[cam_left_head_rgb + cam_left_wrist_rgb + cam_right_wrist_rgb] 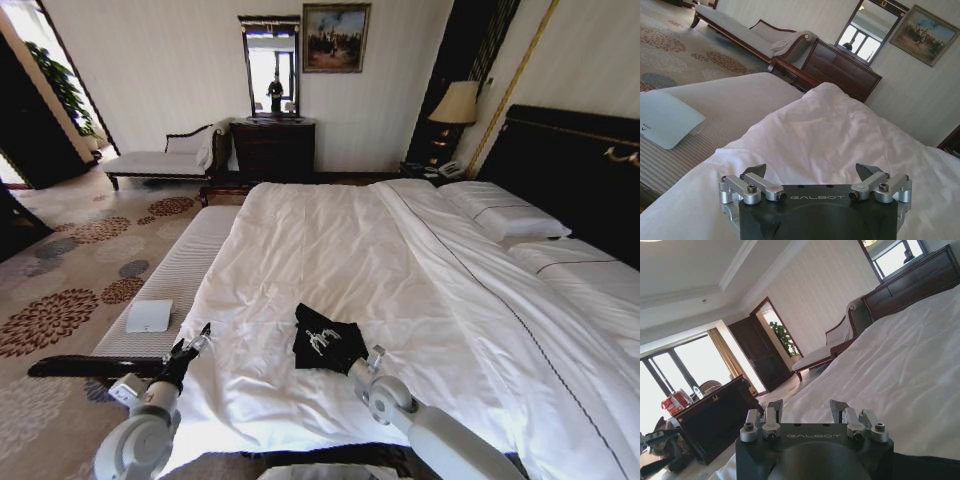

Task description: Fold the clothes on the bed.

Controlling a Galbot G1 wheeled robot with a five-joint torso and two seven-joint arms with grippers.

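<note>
Standing at the foot of the bed, I take the black T-shirt as my marker: it lies crumpled in a small heap on the white duvet, near the foot edge, the right gripper's silver finger links showing on top.

Well off to the shirt's left, beyond the duvet's edge, runs the grey-striped bench, with a pale flat pad resting on it. Nearer the shirt, still on its left, the left gripper hangs over the corner of the duvet, apart from the cloth. The left wrist view shows its fingers spread wide with nothing between them, white bedding ahead and the bench alongside.

Just right of the shirt, the right arm's pale wrist joint sits against the shirt's lower right edge, low on the duvet. The right gripper itself appears in its own wrist view, fingers parted and holding nothing, looking across the white duvet toward a dark doorway.

Far beyond the shirt to the right, white pillows lie against the dark headboard.
</note>
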